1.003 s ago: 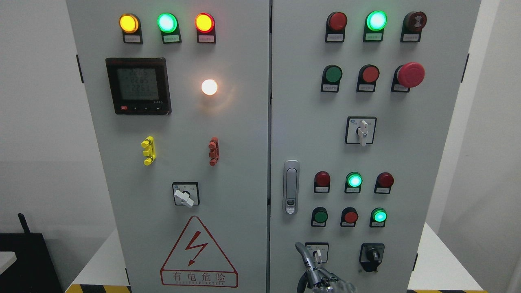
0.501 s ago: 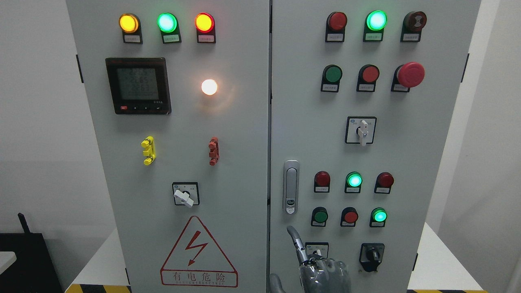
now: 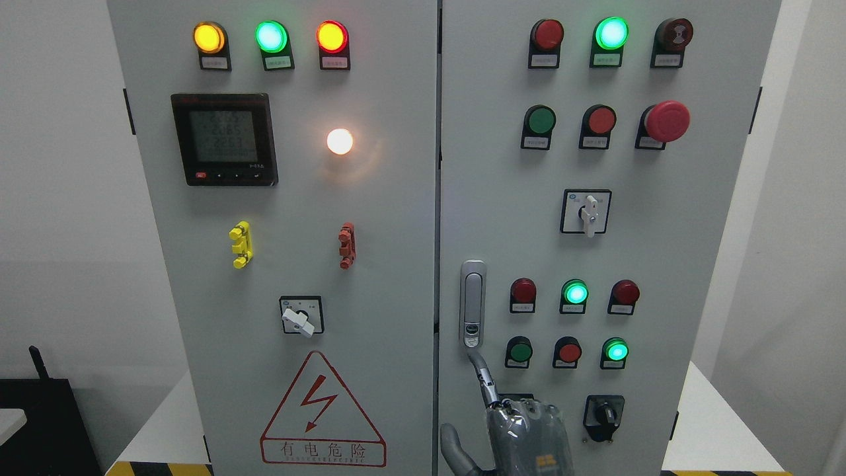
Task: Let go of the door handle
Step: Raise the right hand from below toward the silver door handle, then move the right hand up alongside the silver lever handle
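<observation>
The silver door handle (image 3: 472,304) stands upright in its recess at the left edge of the cabinet's right door (image 3: 661,264). My right hand (image 3: 462,396) rises from the bottom edge just below it. Its index finger (image 3: 484,380) points straight up, and the tip reaches the handle's lower end by the keyhole. The thumb (image 3: 453,446) sticks out to the left and the other fingers are curled into the palm. The hand holds nothing. My left arm does not show.
The right door carries lamps, push buttons, a red emergency button (image 3: 667,121) and rotary switches (image 3: 587,213), one black switch (image 3: 603,416) right of my hand. The left door (image 3: 297,264) has a meter, lamps and a warning triangle. Striped tape marks the floor edge.
My right hand has risen from the bottom edge, and its index fingertip has climbed from beside the small lower switch up to the handle's lower end.
</observation>
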Available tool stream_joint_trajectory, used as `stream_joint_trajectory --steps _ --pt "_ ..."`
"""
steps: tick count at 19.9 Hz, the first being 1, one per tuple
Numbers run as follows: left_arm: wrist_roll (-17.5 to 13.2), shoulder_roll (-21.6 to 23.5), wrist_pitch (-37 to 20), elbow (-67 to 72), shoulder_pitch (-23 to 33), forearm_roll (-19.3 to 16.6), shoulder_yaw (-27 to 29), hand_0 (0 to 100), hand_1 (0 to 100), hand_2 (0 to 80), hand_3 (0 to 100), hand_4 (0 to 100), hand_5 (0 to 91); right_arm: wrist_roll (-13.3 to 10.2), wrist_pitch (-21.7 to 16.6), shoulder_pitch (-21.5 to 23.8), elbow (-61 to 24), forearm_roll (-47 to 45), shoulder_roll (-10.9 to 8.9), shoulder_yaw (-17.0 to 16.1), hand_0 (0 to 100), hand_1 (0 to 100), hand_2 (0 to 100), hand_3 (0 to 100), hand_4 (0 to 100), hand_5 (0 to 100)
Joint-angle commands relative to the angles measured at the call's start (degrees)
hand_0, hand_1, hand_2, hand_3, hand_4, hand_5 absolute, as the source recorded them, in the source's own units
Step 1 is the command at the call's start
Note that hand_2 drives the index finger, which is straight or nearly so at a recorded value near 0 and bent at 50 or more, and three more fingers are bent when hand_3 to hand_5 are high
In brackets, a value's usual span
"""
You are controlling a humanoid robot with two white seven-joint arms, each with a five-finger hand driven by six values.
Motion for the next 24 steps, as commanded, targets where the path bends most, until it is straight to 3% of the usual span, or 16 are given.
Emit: stream_joint_trajectory --steps 1,24 --pt "0.0 0.0 0.0 -0.5 0.0 -1.6 0.0 12 39 0.0 0 0 0.0 1.3 0.7 -1.2 1.5 0.2 0.18 -0.5 41 42 0 100 100 100" --pt "0.0 0.0 0.0 -0.5 0.0 -1.6 0.0 12 39 0.0 0 0 0.0 1.4 1.6 -3.2 3.6 -0.1 -0.08 -0.5 41 41 0 100 100 100"
